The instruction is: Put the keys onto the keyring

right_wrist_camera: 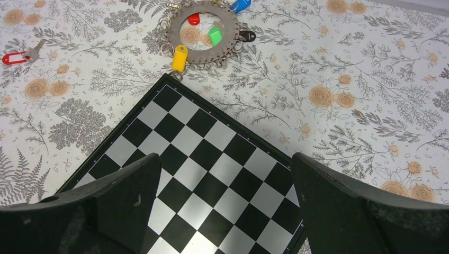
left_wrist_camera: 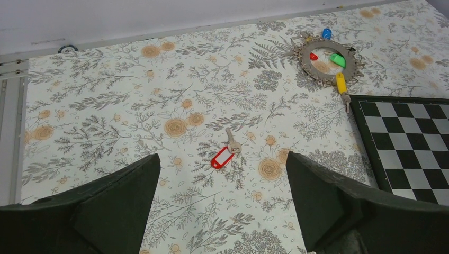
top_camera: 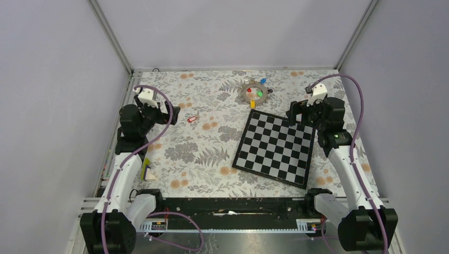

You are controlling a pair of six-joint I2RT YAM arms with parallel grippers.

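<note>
Lower links: white shells on left arm (top_camera: 123, 177) and right arm (top_camera: 352, 172), rising from the base rail (top_camera: 227, 206)
Upper joints: black housings, farther from the base rail
Wrist mounts: white blocks (top_camera: 144, 96) atop the black housings
Cables: purple cable (top_camera: 159, 103) looped along each arm
Indicator: green light (top_camera: 335, 138) on right arm
Fingers (left_wrist_camera: 116, 206): dark matte wedges, both wrist views

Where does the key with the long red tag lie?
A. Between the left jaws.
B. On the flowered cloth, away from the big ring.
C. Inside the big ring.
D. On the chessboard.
B: the red-tagged key lies alone on the flowered cloth, apart from the ring and the chessboard.
</note>
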